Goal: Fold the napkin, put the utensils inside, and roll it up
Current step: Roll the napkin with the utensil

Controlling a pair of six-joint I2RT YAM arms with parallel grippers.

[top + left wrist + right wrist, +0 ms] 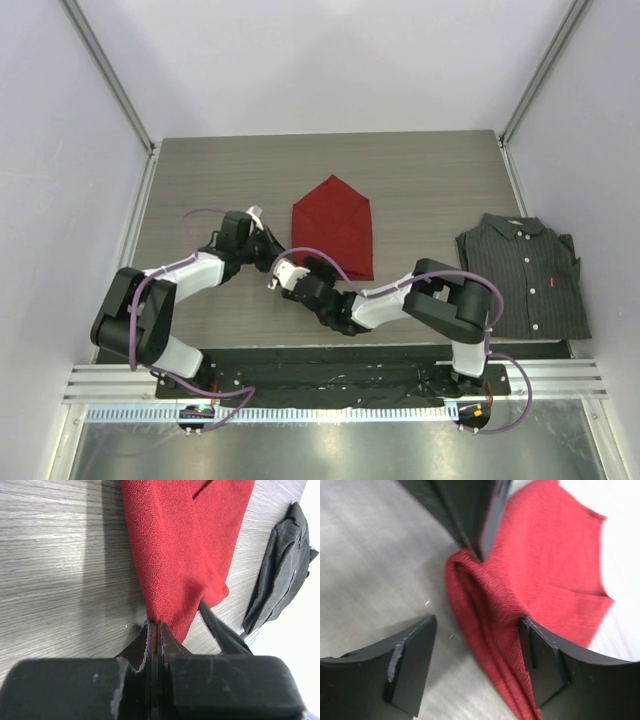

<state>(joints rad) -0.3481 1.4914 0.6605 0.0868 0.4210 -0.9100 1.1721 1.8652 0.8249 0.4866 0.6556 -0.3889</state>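
Note:
The deep-red napkin (pixel 335 225) lies folded on the table, with a point toward the back. My left gripper (pixel 280 243) is at its near-left corner. In the left wrist view the left gripper (pixel 154 625) is shut on that corner of the napkin (pixel 185 545). My right gripper (pixel 300 268) is just in front of it. In the right wrist view the right gripper (pixel 477 665) is open, and its fingers (pixel 412 665) straddle the folded left edge of the napkin (pixel 540 580), with the right one over the cloth. No utensils are in view.
A dark pinstriped shirt (pixel 525 275) lies folded at the table's right side and also shows in the left wrist view (pixel 282 565). White walls and metal rails enclose the table (pixel 200 180).

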